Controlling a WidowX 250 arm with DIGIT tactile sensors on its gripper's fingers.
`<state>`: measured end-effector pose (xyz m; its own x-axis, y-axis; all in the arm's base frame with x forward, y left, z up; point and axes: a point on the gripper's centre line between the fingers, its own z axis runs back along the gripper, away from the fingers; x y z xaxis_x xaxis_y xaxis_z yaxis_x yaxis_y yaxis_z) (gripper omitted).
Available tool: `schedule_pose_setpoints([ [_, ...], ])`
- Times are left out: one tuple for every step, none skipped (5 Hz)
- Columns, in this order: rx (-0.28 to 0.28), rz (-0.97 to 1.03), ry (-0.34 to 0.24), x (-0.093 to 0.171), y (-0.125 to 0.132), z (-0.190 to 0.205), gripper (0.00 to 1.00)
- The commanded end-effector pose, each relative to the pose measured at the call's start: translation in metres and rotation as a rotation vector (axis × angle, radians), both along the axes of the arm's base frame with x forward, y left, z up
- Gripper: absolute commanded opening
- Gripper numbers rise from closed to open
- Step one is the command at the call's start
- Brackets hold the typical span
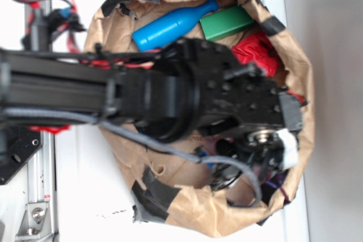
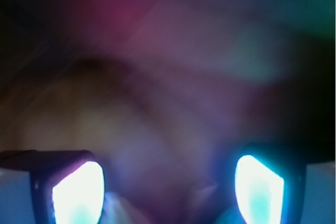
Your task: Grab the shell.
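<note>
Two views | black robot arm (image 1: 187,92) reaches into crumpled brown paper bag (image 1: 227,211), over blue plastic bottle (image 1: 170,26), green block (image 1: 227,22), red cloth (image 1: 258,52) | shell hidden, place unknown | gripper (image 2: 168,187) fingers spread, nothing visibly pinched | grasp judged pending.

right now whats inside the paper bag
Inside the paper bag a blue bottle, a green block and something red show. The arm covers the rest; no shell is visible.
</note>
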<state>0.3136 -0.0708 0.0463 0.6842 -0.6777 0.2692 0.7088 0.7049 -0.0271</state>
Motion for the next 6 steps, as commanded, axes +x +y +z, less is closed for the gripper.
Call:
schedule_pose_setpoints([
  [0.019, 0.006, -0.065, -0.018, -0.014, 0.043, 1.00],
  [0.053, 0.009, -0.054, -0.020, -0.005, 0.030, 1.00],
  [0.092, -0.025, -0.044, -0.030, 0.002, 0.010, 1.00],
  [0.118, -0.019, -0.016, -0.036, 0.004, -0.007, 1.00],
  [0.162, -0.004, -0.005, -0.034, 0.003, -0.017, 1.00],
  [0.215, 0.064, 0.009, -0.027, 0.005, -0.026, 1.00],
])
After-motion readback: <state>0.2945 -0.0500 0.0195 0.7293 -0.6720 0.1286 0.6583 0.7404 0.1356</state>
